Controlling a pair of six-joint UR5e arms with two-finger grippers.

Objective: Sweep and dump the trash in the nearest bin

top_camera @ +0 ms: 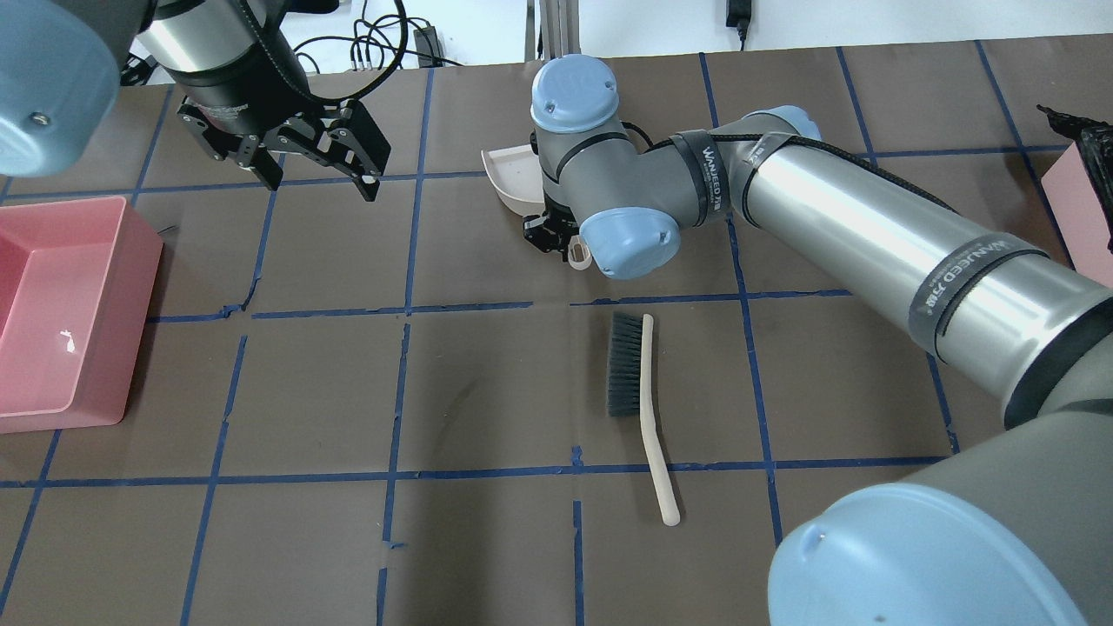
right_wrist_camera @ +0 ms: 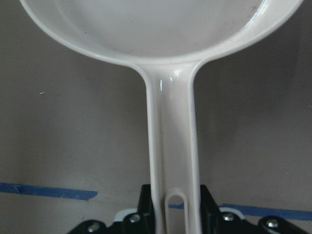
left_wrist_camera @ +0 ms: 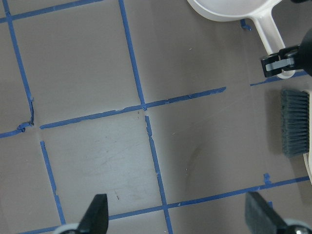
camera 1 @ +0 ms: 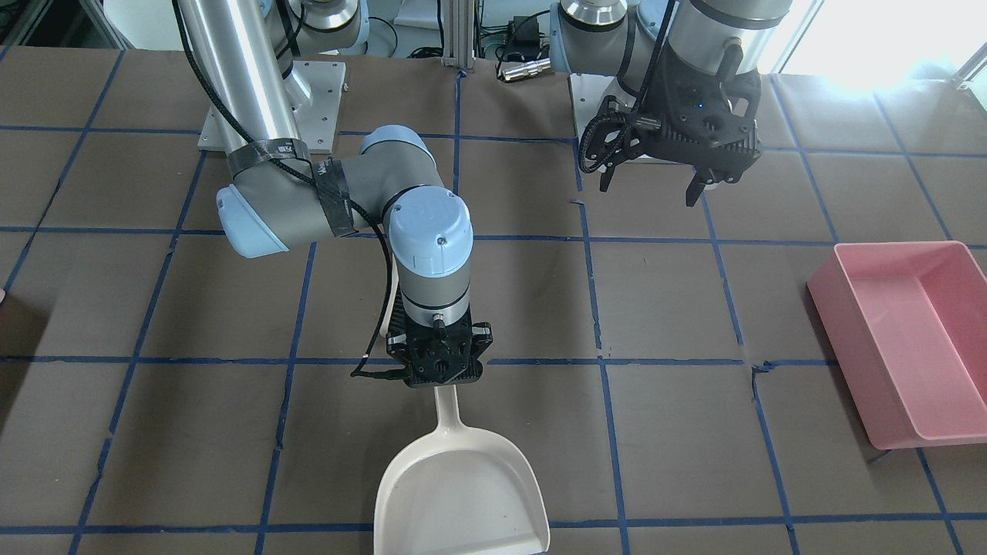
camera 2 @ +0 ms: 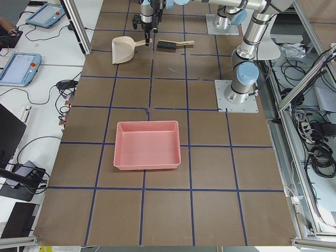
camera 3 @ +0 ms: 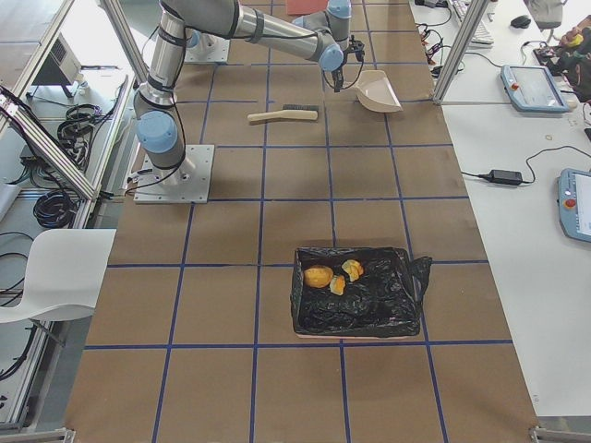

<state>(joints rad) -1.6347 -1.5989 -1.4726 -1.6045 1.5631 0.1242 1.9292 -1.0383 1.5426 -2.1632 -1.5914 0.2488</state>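
Observation:
The trash, an orange-brown lump (camera 3: 318, 276) and two yellow-green chunks (camera 3: 352, 269), lies inside the black-bag-lined bin (camera 3: 388, 309). My right gripper (camera 1: 439, 376) is opening around the handle of the cream dustpan (camera 1: 463, 486), which lies flat and empty on the table; the right wrist view shows the handle (right_wrist_camera: 173, 146) between the fingers (right_wrist_camera: 146, 200). The brush (top_camera: 643, 400) lies on the table behind the dustpan, free of both grippers. My left gripper (top_camera: 320, 181) is open and empty, hovering above the table; its fingers (left_wrist_camera: 96, 214) frame bare table.
An empty pink bin (camera 1: 902, 347) stands at the table's left end, near my left gripper. The black-lined bin's edge (top_camera: 1083, 191) shows at the overhead view's right side. Both arm bases (camera 2: 236, 97) stand along the robot's edge of the table.

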